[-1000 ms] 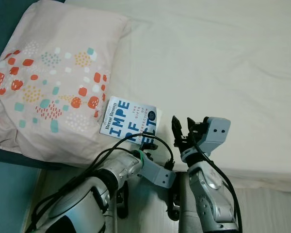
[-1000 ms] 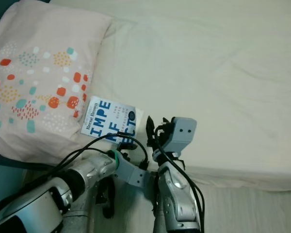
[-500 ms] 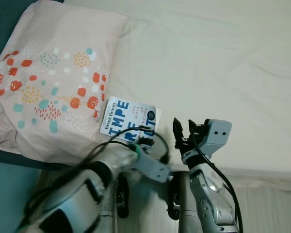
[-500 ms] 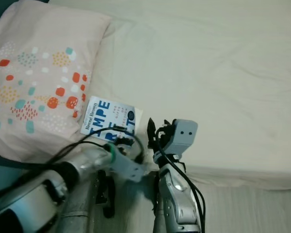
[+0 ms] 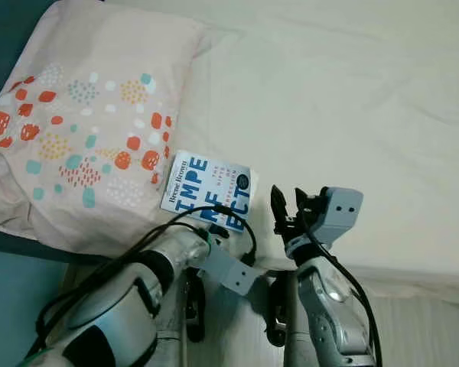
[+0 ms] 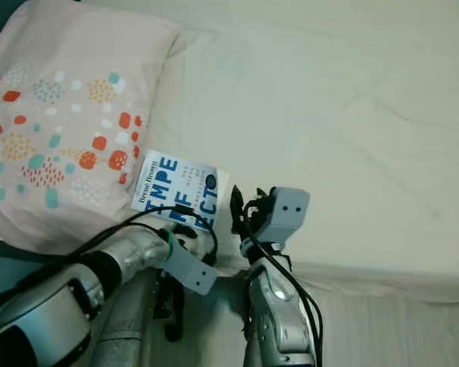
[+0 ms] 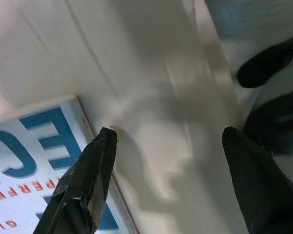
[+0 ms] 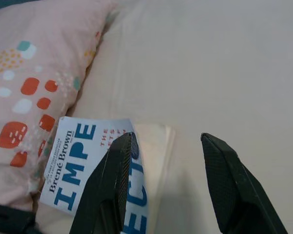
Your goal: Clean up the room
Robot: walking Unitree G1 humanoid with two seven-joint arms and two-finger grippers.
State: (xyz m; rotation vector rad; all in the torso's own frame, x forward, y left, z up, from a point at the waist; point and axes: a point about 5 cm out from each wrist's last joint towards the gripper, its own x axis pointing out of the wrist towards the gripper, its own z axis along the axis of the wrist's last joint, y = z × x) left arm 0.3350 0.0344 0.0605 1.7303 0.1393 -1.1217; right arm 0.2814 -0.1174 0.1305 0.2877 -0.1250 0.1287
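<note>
A white book [image 5: 208, 191] with big blue letters lies flat on the bed, close to its near edge and against the pillow. My left gripper [image 7: 171, 134] is open at the book's [image 7: 29, 165] near corner, one finger [image 7: 88, 180] over the cover's edge and the other off the mattress. The left arm [image 5: 176, 264] reaches in from below the bed edge. My right gripper [image 5: 288, 205] stands open just right of the book, above the sheet, nothing between its fingers. In the right wrist view the book [image 8: 88, 170] lies beside one finger [image 8: 112, 185].
A pale pink pillow [image 5: 84, 130] with orange and teal dots fills the bed's left end. The cream sheet [image 5: 352, 99] stretches wide to the right. Pale floor [image 5: 421, 329] lies below the bed edge, and a teal surface [image 5: 15, 306] shows at the lower left.
My left arm has shifted its wrist a little to the left along the bed edge under the book. The book and my right gripper stay where they were.
</note>
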